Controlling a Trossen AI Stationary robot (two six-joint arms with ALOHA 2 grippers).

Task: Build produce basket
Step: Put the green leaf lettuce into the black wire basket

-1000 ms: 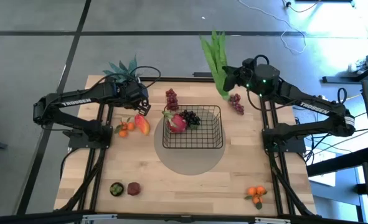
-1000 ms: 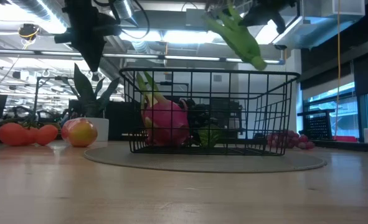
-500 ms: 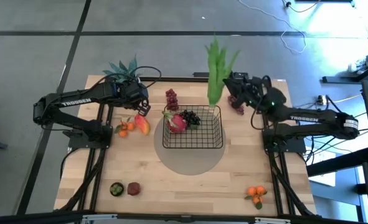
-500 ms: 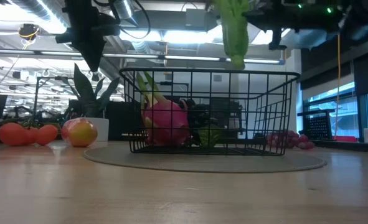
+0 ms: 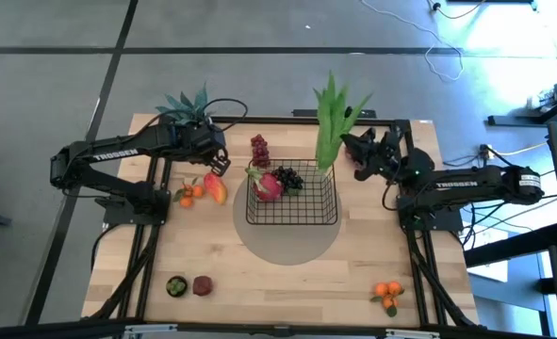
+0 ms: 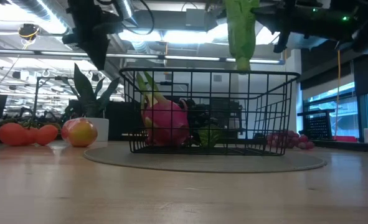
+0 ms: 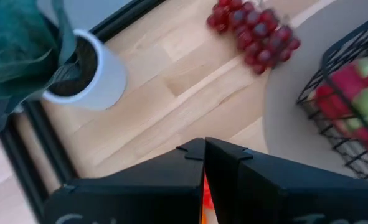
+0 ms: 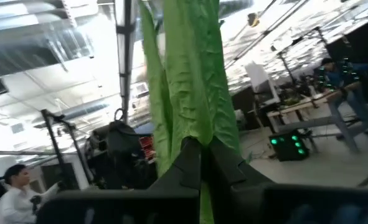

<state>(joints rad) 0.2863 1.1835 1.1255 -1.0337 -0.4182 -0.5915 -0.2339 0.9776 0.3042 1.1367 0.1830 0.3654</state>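
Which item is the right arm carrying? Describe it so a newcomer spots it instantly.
Start at the black wire basket in the middle of the table. Above its far right corner, the right gripper is shut on the long green pods, hanging over the rim. It is the only tall, leafy bright-green bundle off the table; the other produce is round or clustered.

Wooden table (image 5: 287, 282) — round mat (image 5: 292, 247), oranges (image 5: 386, 294), mango (image 5: 214, 188).
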